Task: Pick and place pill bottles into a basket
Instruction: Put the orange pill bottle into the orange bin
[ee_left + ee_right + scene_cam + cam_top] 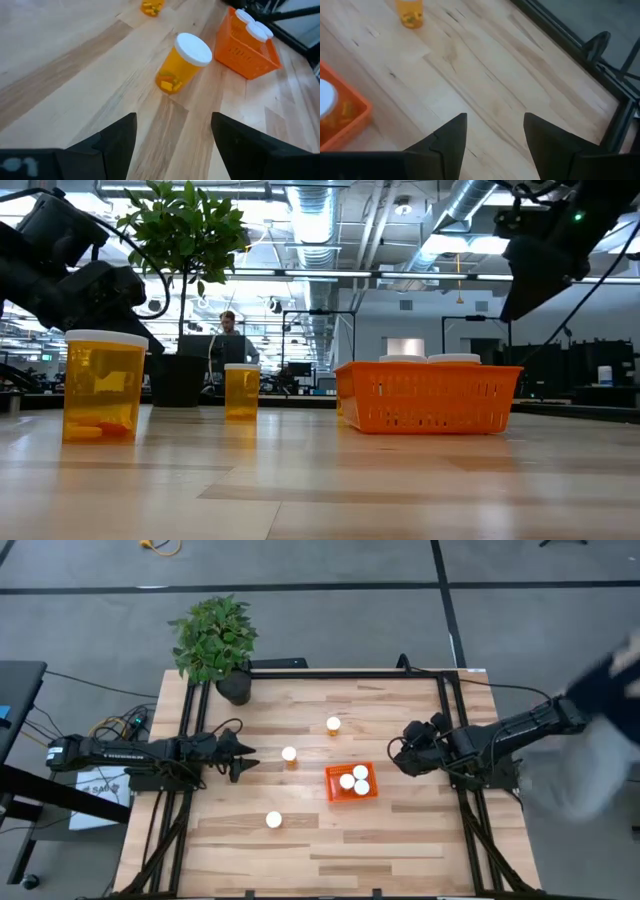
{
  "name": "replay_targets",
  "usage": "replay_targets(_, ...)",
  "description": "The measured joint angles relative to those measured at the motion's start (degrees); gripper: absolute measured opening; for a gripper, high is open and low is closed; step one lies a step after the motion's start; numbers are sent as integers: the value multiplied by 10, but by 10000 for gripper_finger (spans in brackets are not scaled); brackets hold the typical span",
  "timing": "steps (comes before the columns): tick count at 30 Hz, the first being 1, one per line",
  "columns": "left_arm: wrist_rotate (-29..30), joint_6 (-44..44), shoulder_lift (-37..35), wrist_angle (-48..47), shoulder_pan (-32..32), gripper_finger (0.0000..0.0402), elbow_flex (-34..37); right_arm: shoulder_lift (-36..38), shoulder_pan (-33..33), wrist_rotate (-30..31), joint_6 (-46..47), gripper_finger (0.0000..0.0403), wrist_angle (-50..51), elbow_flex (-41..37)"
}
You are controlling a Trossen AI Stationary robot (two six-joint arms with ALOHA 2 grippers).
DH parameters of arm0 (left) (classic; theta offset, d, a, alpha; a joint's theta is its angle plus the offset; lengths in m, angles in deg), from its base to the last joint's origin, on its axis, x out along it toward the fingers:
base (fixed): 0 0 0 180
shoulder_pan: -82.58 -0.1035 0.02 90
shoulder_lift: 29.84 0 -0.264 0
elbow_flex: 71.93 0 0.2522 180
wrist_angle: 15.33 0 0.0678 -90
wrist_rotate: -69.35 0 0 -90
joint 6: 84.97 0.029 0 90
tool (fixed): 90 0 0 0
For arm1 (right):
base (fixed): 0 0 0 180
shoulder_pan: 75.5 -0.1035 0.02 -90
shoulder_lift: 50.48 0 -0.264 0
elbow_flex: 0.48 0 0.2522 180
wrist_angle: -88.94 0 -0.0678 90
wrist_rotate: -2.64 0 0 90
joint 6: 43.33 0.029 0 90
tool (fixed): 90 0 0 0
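Note:
The orange basket (pixel 351 782) stands near the table's middle with three white-capped pill bottles (pixel 354 779) in it. Three more bottles stand upright on the wood: one toward the far edge (pixel 333 725), one at the middle (pixel 289 755), one nearer the front (pixel 273 821). My left gripper (pixel 243 760) is open and empty above the table, left of the middle bottle (pixel 183 62). My right gripper (pixel 398 755) is open and empty, right of the basket, whose corner shows in the right wrist view (pixel 340 112).
A potted green plant (pixel 215 640) in a black pot stands at the far left corner. A black frame rail (pixel 445 700) runs along the table's right side. A person's sleeve (pixel 600 730) shows beyond the right edge. Bare wood lies along the front.

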Motion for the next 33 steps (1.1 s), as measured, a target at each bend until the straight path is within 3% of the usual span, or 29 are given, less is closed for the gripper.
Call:
replay_targets(5,49,-1,0,13,0,245,0,-11,2,-5,1,189,-20,0)
replay_targets(10,47,-34,0,32,0,245,0,-12,1,-8,0,189,-22,0)
replay_targets(16,-67,-12,0,118,0,245,-36,-12,2,1,-5,188,-61,0)
replay_targets(20,-66,53,11,51,0,245,-139,-12,12,3,-72,190,-82,0)
replay_targets(23,-37,112,59,-31,0,245,-244,-12,24,6,-113,192,-82,0)
replay_targets(28,-15,184,217,-154,-3,245,-426,-12,52,4,-167,191,-69,0)
replay_targets(33,-46,266,413,-292,-25,245,-616,-12,72,1,-203,192,-17,0)
